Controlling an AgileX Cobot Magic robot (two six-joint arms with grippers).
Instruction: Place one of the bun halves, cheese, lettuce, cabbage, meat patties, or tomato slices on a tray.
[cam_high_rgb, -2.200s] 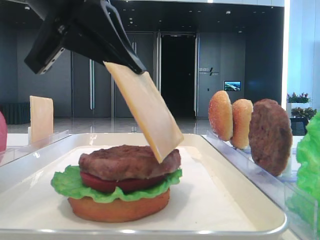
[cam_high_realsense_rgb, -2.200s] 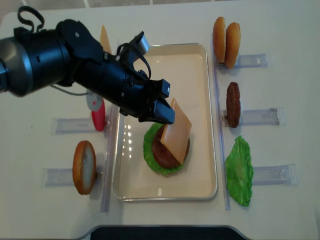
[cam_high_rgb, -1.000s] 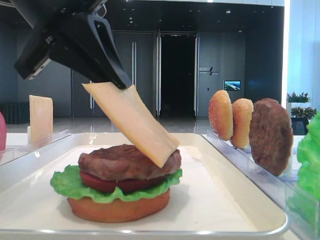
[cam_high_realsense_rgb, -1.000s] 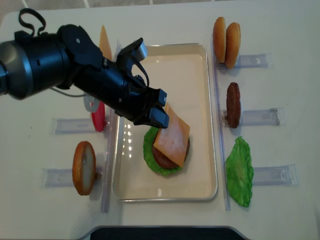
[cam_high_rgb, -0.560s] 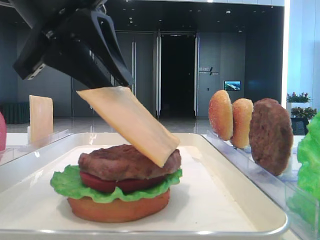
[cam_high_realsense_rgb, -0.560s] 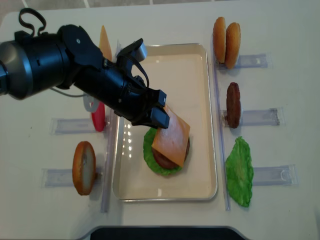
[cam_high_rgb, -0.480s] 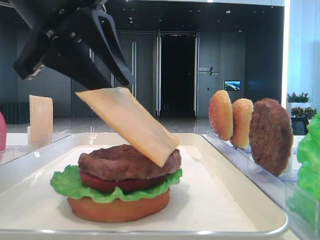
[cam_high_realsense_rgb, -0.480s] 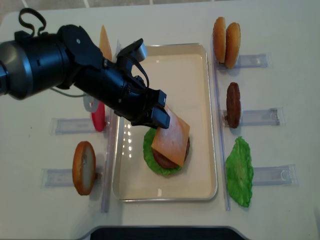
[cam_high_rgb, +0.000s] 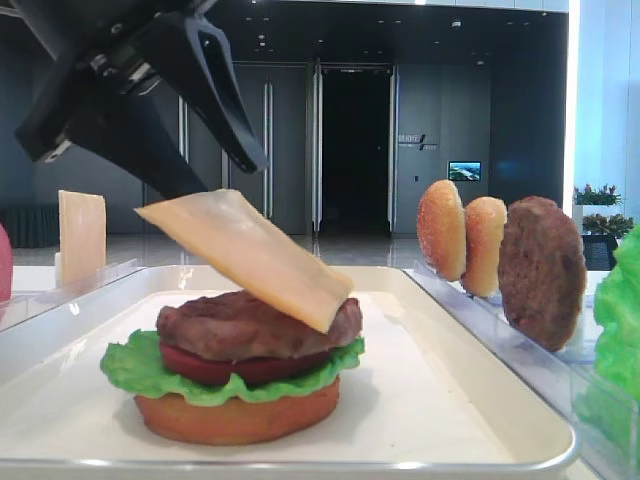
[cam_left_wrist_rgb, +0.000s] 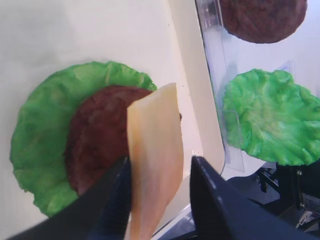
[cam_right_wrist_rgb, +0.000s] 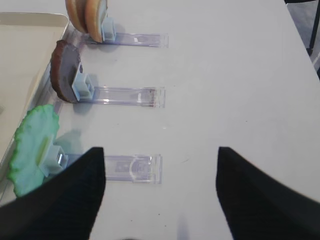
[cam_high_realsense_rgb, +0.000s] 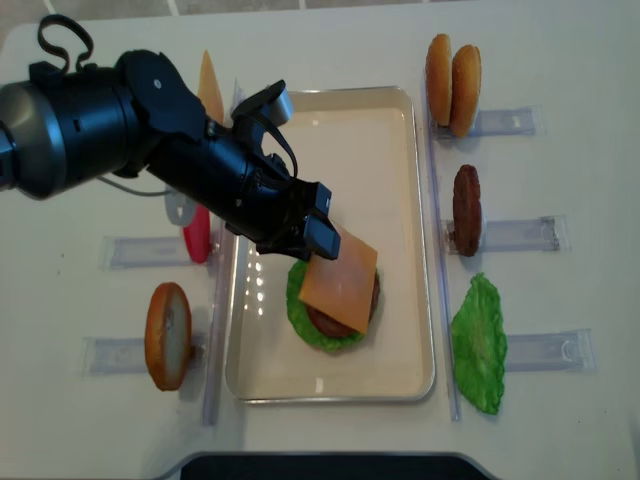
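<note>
A pale yellow-orange cheese (cam_high_rgb: 250, 260) slice leans with its lower edge on the brown meat patty (cam_high_rgb: 230, 330). The patty tops a stack of tomato slice (cam_high_rgb: 230, 370), lettuce (cam_high_rgb: 130, 365) and bun half (cam_high_rgb: 240, 415) on the white tray (cam_high_rgb: 450, 400). My left gripper (cam_high_realsense_rgb: 318, 218) hovers over the slice's raised end, open. In the left wrist view the cheese (cam_left_wrist_rgb: 155, 165) lies loose between the fingers, against the left one, with a gap to the right one. My right gripper (cam_right_wrist_rgb: 160, 152) hangs open over bare table right of the tray, holding nothing.
Clear racks flank the tray (cam_high_realsense_rgb: 350, 130). On the right stand two bun halves (cam_high_realsense_rgb: 450, 70), a spare patty (cam_high_realsense_rgb: 466, 208) and a loose lettuce leaf (cam_high_realsense_rgb: 478, 340). On the left are a second cheese slice (cam_high_realsense_rgb: 210, 85), a tomato slice (cam_high_realsense_rgb: 197, 235) and a bun half (cam_high_realsense_rgb: 167, 333).
The left jaws have spread apart. The cheese's raised end is still up between them, and the slice leans on the patty.
</note>
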